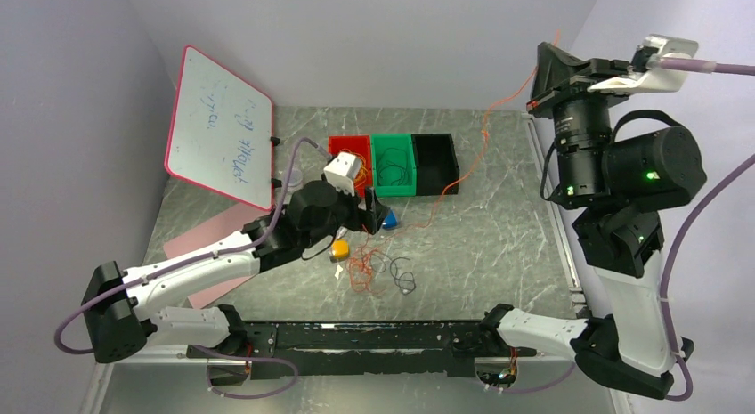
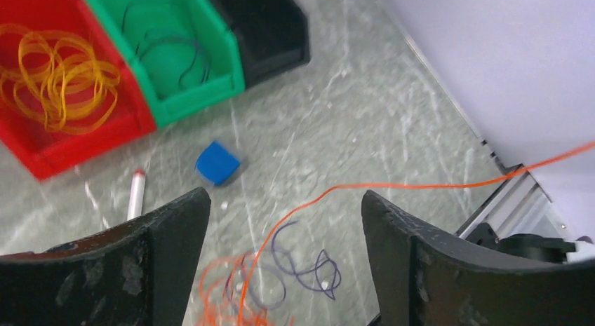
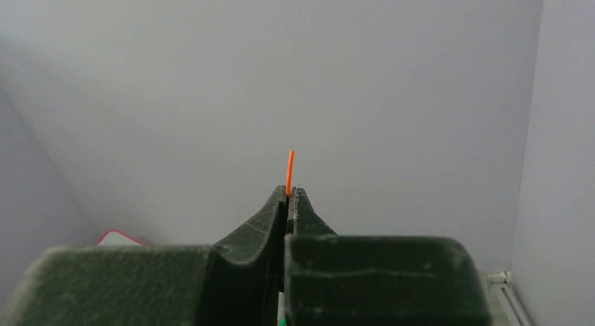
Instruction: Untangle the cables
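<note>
Cables (image 1: 374, 267) heaped on table (image 1: 499, 245); right pincer (image 3: 289, 196) clamps orange strand (image 2: 407, 186), two o'clock. Left pincer (image 2: 284, 200) wide: pin dark loops (image 2: 309, 266) before pulling.

The tabletop (image 1: 499, 245) looks like polished stone, grey-green with white veins, smooth with a soft sheen. The red bin (image 2: 70, 154), green bin (image 2: 203, 94) and black bin (image 2: 273, 31) are moulded plastic, smooth and fairly glossy. The orange cable (image 2: 421, 186) has a smooth, plastic-looking coat, as do the yellow-orange loops (image 2: 62, 87) and the dark purple loops (image 2: 327, 271). On the left hand (image 2: 284, 200) the fingers (image 2: 168, 256) are matt black, scuffed and flecked with pale scratches. The right hand (image 3: 288, 194) is matt dark plastic with a fine grain. The whiteboard (image 1: 218, 129) has a glossy white face. The rail (image 1: 566, 245) looks like bare metal.
</note>
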Action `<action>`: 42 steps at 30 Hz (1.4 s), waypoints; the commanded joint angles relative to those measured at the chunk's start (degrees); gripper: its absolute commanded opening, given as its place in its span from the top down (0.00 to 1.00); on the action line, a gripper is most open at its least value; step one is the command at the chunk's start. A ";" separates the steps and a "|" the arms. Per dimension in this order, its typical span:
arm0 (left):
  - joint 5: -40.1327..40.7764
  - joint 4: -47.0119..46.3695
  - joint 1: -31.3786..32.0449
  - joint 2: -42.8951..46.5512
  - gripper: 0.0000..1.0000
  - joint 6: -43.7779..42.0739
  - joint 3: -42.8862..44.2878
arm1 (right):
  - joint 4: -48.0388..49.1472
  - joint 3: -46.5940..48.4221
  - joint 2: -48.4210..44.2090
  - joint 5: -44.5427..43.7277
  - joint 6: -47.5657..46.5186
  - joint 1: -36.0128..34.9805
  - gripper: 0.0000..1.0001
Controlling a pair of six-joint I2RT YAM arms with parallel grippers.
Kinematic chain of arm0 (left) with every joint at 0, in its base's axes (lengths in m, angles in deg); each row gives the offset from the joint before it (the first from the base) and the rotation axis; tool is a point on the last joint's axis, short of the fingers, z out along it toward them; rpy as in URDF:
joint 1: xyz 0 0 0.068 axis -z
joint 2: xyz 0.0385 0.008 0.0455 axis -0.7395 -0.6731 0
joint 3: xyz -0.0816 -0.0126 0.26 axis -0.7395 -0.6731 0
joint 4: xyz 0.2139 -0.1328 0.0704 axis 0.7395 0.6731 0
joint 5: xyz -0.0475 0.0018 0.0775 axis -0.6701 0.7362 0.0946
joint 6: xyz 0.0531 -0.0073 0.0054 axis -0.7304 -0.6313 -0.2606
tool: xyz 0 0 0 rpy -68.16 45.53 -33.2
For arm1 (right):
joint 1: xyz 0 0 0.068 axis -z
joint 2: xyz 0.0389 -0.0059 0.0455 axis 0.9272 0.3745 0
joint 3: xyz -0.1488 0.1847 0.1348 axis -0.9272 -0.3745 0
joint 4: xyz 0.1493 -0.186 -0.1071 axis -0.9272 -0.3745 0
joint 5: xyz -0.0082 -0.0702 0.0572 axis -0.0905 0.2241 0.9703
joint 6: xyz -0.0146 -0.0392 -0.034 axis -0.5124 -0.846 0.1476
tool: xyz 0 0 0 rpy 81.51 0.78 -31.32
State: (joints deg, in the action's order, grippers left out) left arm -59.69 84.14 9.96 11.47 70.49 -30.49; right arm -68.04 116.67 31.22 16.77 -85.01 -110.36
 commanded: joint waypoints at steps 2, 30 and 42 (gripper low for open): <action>-6.79 -6.16 0.13 0.28 0.14 -10.83 7.89 | -4.76 -0.47 0.32 1.42 3.64 -0.11 1.00; 4.29 6.34 -1.70 -0.76 0.36 -9.12 8.61 | -16.77 -14.67 5.74 -6.94 13.53 5.24 1.00; 7.65 12.36 -2.27 -0.75 0.33 -10.24 8.81 | -9.71 -42.77 4.49 7.22 25.44 38.24 0.81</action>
State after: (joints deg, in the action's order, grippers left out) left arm -54.31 93.78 8.01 10.23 60.70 -21.99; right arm -81.42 77.98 37.12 20.66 -64.79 -76.72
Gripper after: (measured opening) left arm 0.668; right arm 0.059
